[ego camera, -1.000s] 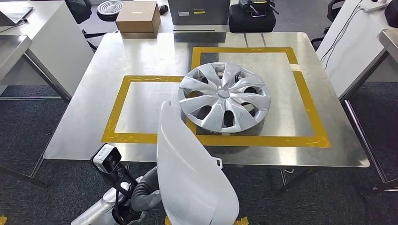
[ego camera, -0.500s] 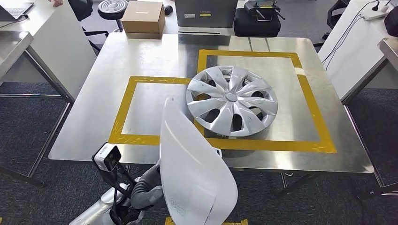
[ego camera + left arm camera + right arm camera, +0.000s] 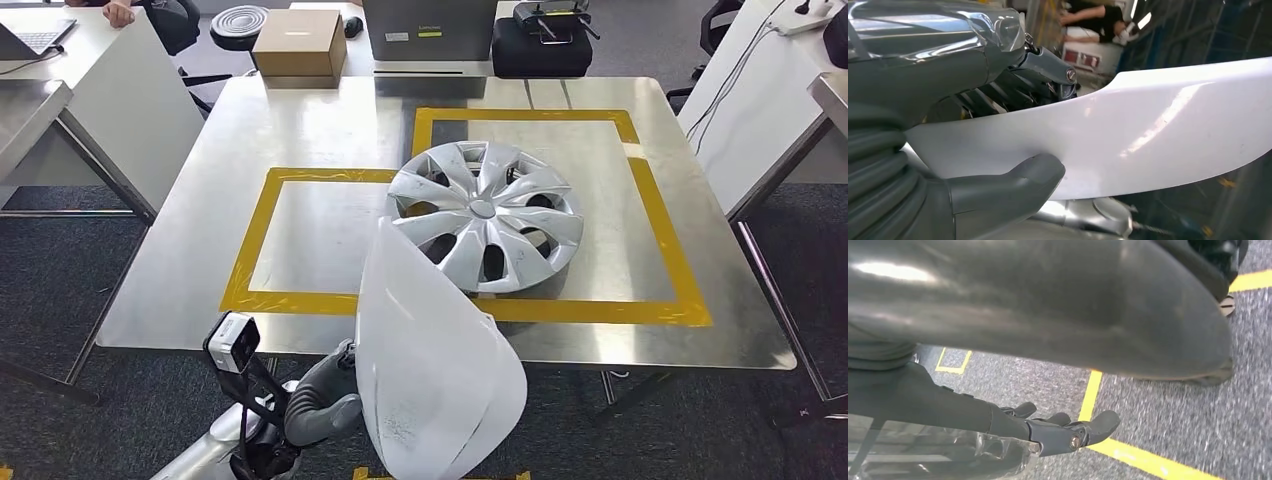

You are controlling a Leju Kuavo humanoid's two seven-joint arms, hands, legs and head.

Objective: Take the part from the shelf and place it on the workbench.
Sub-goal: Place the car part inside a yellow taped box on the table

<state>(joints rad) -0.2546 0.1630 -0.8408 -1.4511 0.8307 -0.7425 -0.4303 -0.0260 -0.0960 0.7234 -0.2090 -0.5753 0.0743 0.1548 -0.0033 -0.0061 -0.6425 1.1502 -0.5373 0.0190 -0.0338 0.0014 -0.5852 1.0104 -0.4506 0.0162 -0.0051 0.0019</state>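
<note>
The robot's left hand (image 3: 998, 145) clamps the edge of a large white panel (image 3: 430, 370): its thick grey thumb presses one face while the darker fingers (image 3: 1013, 92) wrap behind the other. From the head view, the same hand sits low at the near edge of the scene, beside the panel's left side. The panel stands nearly upright in front of the robot's body, not yet over the workbench (image 3: 180, 250), with its pointed upper tip overlapping the table's near edge in the picture.

The right hand (image 3: 1063, 432) hangs toward the carpeted floor, fingers loosely curled and holding nothing that can be seen.

The panel is smooth, glossy, thin plastic, curved like a shell, wide at the bottom and narrowing to a tip. The workbench is brushed steel, reflective, marked with two overlapping yellow tape squares (image 3: 300, 300). A silver hubcap (image 3: 485, 215) with swept spokes lies in the right square, its edge crossing into the left one.

The risk, as I judge it: a one-handed grip on a slick, broad panel could let it swivel or slip. Swinging it forward, its tip or edge might strike the hubcap or catch the table's rim. The free space in the left square is narrow beside the hubcap.
</note>
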